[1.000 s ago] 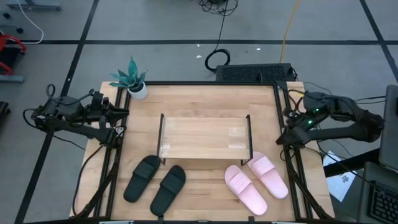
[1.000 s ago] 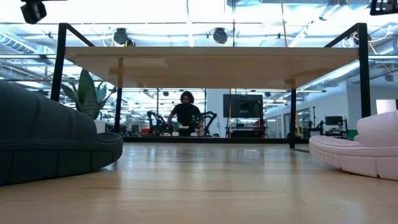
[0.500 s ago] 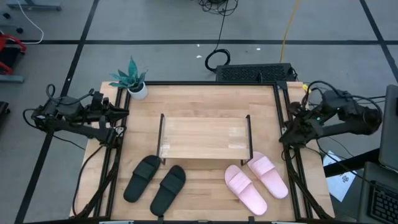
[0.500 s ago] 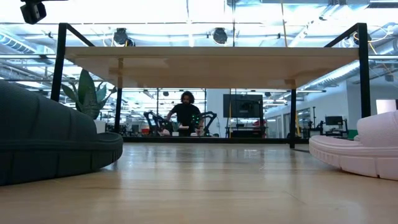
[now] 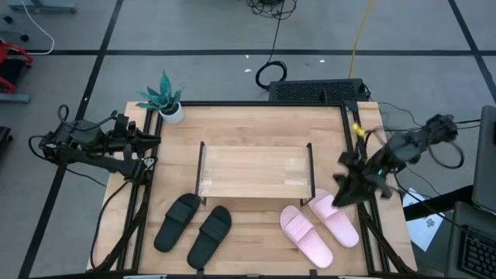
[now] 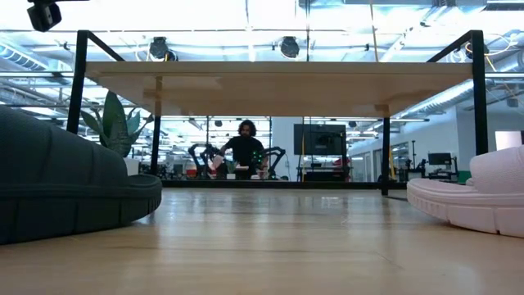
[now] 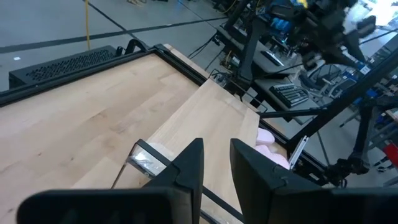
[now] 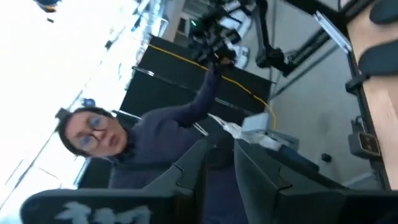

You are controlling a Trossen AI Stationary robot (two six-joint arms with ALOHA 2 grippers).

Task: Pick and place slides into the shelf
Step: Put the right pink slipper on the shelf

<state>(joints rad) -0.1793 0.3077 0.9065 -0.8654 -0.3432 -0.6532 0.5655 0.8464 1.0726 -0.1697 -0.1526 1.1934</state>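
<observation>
The shelf (image 5: 256,172) stands mid-table on thin black end frames, and its light top board (image 6: 278,82) spans the low view. Two black slides (image 5: 194,227) lie soles down near its left front corner. Two pink slides (image 5: 319,226) lie near its right front corner. My right gripper (image 5: 342,192) hovers just right of the shelf's right end, beside the farther pink slide (image 5: 335,218), with its fingers (image 8: 221,163) slightly open. My left gripper (image 5: 149,144) waits slightly open at the table's left edge (image 7: 216,158), facing the shelf (image 7: 205,118).
A small potted plant (image 5: 167,102) stands at the table's far left corner. Black frame rails (image 5: 132,209) run along both side edges. Bare wood lies between the shelf and the far edge. The right wrist view shows a person (image 8: 155,143) beyond the table, and another person (image 6: 246,152) is far off.
My right arm has swung in from the table's right edge, moving left and toward the near edge until its gripper is beside the pink slides. The slides and the shelf have not moved.
</observation>
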